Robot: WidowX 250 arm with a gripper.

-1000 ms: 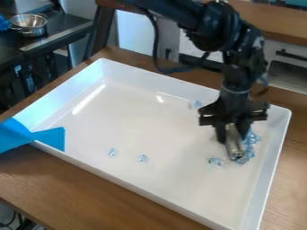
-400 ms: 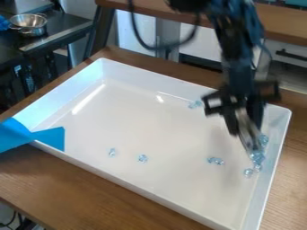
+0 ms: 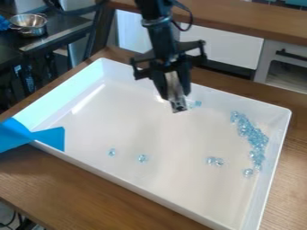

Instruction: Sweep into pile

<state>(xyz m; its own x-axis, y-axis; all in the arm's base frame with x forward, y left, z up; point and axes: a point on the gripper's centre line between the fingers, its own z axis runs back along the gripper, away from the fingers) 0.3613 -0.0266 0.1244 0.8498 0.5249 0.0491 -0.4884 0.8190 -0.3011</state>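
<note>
Beads [image 3: 256, 140] in a loose line along the tray's [image 3: 162, 130] right side.
The tray's near corner is cut off below; blue tape [image 3: 49, 137], cut off at left, hides another. Four stray beads lie apart from the line, two at left, two side by side nearer it. Farther back, the claw [image 3: 173, 94] is closed around a metal bar [image 3: 178, 103], whose upper end it hides; just beside, another bead or two [image 3: 196, 103], hard to count. The arm [image 3: 157, 27] is cut off above.
</note>
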